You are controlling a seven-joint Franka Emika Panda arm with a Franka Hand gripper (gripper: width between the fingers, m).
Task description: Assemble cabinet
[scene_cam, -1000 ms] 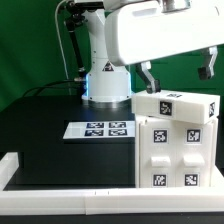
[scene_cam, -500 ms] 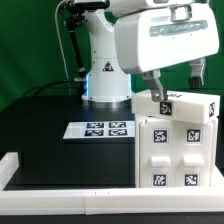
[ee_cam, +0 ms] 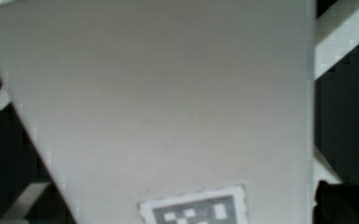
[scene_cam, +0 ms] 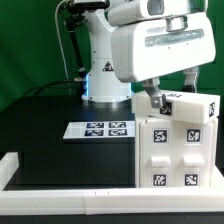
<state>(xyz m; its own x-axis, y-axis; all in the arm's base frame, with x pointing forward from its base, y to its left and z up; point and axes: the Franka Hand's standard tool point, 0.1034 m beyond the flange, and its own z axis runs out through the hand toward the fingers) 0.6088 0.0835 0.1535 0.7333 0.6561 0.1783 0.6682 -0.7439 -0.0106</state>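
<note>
While the gripper is closing its fingers around the cabinet's top, a grasp is nearing.

The exterior view is bright and evenly lit, fairly sharp, with glare on the white cabinet; the wrist view is dim, grey and blurred

The cabinet is seen as a large white box-shaped body, stood upright at the exterior view's right, just beside the marker board. Two door-like panels are carried on its near face, each marked with two black-and-white square tags. More tags are borne on its top. In the wrist view its white surface is shown close, one tag partly visible.
</note>
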